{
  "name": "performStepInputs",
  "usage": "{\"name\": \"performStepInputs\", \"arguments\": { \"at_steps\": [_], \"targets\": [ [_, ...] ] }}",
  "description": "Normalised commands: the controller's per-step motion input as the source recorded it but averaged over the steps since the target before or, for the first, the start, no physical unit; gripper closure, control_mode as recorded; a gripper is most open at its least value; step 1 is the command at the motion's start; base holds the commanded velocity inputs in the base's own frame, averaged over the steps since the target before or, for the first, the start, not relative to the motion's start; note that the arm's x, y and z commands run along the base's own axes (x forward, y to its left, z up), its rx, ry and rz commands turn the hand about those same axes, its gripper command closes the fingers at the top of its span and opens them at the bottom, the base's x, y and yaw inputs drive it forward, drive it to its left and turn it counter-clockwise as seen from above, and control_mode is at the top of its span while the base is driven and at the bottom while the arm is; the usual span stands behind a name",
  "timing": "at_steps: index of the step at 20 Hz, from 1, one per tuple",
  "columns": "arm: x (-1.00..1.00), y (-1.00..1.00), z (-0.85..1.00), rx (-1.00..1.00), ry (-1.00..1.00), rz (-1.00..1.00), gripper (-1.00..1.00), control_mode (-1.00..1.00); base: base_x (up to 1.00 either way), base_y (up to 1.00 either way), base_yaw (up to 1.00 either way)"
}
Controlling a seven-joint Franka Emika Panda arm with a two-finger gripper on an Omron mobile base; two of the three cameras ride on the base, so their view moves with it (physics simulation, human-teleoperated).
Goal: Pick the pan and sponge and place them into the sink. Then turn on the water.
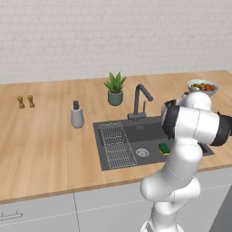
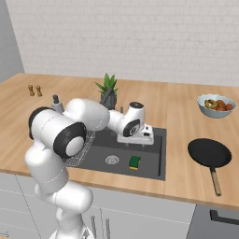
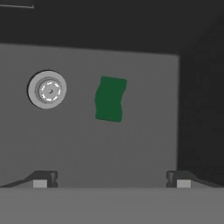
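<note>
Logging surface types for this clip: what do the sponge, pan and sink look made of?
Sponge: soft foam, by the look; matte green top over a yellow layer.
Pan: probably coated metal; uniformly black and matte, with a brownish handle.
Sink: dark grey and matte, possibly composite or coated metal; its drain looks like shiny metal.

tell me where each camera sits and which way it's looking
Left base view: behind the arm on its left, looking forward and down at the sink; arm rises lower right.
Right base view: behind on the right, same counter; arm rises lower left, pan on the counter right of the basin.
Hand view: on the hand, looking down into the basin; open gripper at the bottom.
Shared: all three show the sponge lying beside the drain.
</note>
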Motion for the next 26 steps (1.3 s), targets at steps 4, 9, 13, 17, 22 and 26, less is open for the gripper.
{"name": "performStepInputs", "arguments": {
  "at_steps": [4, 9, 13, 17, 22, 26],
  "targets": [
    [0.0, -0.01, 0.0, 0.0, 0.02, 0.0, -1.0, -1.0, 0.0, 0.0, 0.0],
    [0.0, -0.07, 0.1, 0.06, 0.0, 0.0, -1.0, -1.0, 0.0, 0.0, 0.0],
    [0.0, -0.26, 0.38, 0.05, 0.05, 0.0, -1.0, -1.0, 0.0, 0.0, 0.0],
    [0.0, -0.39, 0.61, 0.0, 0.15, 0.0, -1.0, -1.0, 0.0, 0.0, 0.0],
    [-0.12, -0.56, 0.33, 0.0, 0.12, -0.03, -1.0, -1.0, 0.0, 0.0, 0.0],
    [-0.38, -0.81, 0.0, 0.0, 0.0, -0.04, -1.0, -1.0, 0.0, 0.0, 0.0]
  ]
}}
